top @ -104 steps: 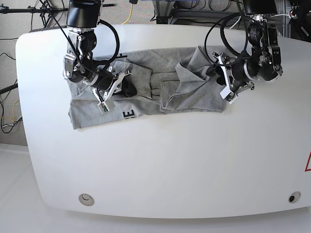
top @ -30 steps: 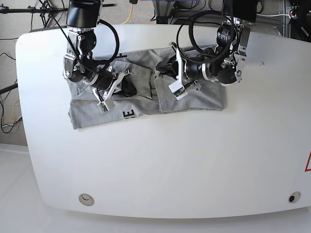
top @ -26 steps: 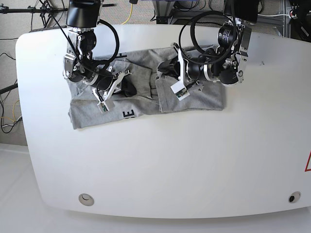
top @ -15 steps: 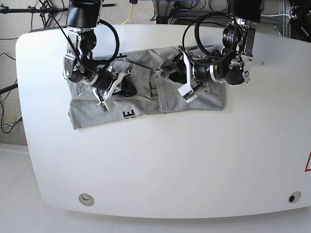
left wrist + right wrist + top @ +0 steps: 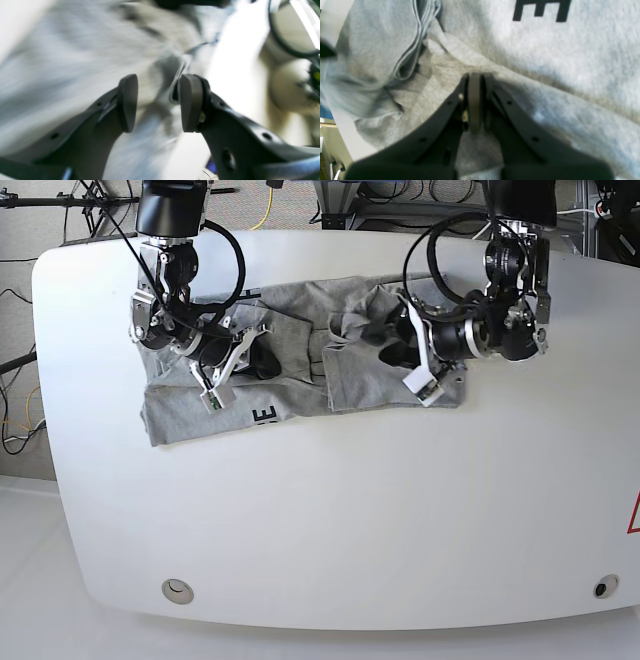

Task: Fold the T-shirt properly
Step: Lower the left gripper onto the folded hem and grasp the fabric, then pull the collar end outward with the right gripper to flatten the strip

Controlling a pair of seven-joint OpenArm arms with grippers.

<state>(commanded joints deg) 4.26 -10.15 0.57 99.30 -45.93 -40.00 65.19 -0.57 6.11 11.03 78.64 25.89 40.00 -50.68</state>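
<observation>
The grey T-shirt lies crumpled and partly folded across the far side of the white table. A black letter E shows near its front edge. My right gripper sits on the shirt's left part. In the right wrist view that gripper is shut on a ridge of the T-shirt, just below the letter E. My left gripper hovers over the shirt's right part. In the blurred left wrist view it stands open above the T-shirt, holding nothing.
Bare white tabletop stretches in front of the shirt. Round holes sit near the front corners, and a red triangle mark at the right edge. Cables and stands lie beyond the far edge.
My left arm carried the shirt's right flap leftward, let it go, and has drawn back to the right. The flap now lies flatter. The right arm has not moved.
</observation>
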